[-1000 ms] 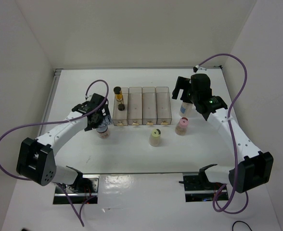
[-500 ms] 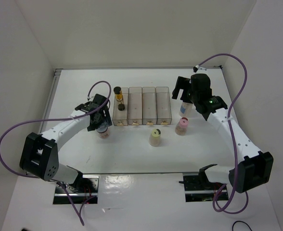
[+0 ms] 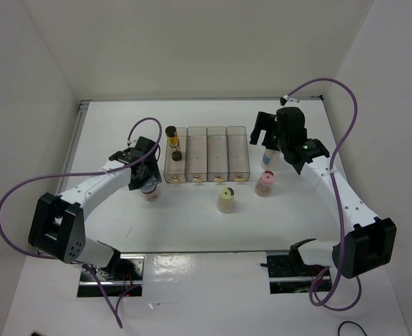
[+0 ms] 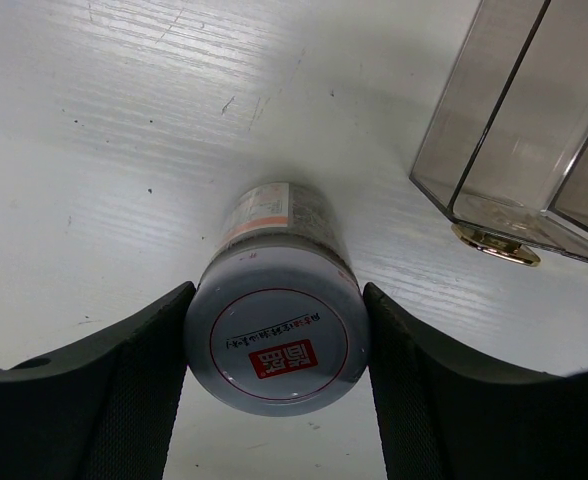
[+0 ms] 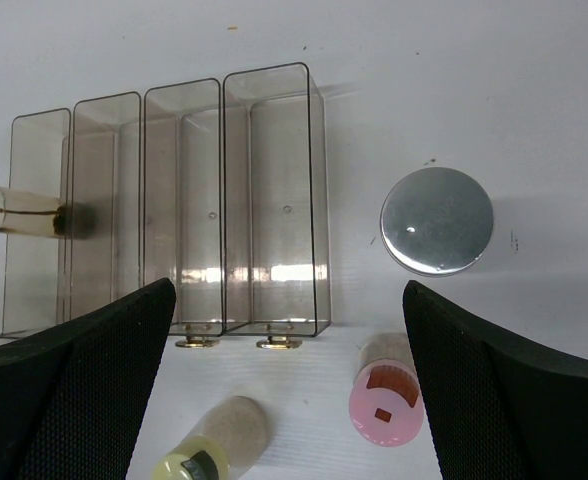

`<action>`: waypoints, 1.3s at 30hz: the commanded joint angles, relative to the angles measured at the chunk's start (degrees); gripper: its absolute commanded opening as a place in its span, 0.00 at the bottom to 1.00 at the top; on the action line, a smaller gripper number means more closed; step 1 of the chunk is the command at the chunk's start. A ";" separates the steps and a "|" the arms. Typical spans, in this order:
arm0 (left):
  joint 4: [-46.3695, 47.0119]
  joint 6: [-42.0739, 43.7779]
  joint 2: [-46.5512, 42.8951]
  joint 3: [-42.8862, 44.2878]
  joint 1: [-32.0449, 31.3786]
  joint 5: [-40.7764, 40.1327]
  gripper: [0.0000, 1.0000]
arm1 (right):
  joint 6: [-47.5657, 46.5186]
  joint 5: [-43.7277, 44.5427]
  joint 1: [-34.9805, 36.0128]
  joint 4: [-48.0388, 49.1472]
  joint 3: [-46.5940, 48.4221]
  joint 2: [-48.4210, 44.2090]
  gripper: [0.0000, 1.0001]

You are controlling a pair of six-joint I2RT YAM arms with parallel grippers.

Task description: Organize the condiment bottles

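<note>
Left gripper (image 4: 276, 300) clamps white-lidded brown jar (image 4: 274, 345) beside clear plastic four-slot rack (image 4: 514, 130).
Right gripper (image 5: 289, 295) hangs with jaws wide apart above grey-lidded jar (image 5: 436, 220).

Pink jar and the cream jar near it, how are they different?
The pink jar is pink, with little red marks on its lid. The cream jar is pale, with a yellowish lid and a dark dot.

The pink jar stands past the rack's right end, near the grey-lidded jar. The cream jar stands in front of the rack.

Both are small, stand upright on the table, and are not in the rack.
</note>
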 commanded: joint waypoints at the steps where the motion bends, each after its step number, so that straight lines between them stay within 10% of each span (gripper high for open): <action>1: -1.48 -0.34 -1.77 -0.17 0.18 1.15 0.46 | -0.16 0.70 0.45 2.53 0.43 0.29 0.99; 23: -13.60 7.83 -2.83 20.64 -5.88 0.88 0.32 | -0.16 0.70 0.45 2.53 0.43 0.81 0.99; 39: -14.93 15.04 15.27 45.61 -12.91 0.88 0.38 | -0.16 2.81 0.45 1.47 1.49 1.87 0.99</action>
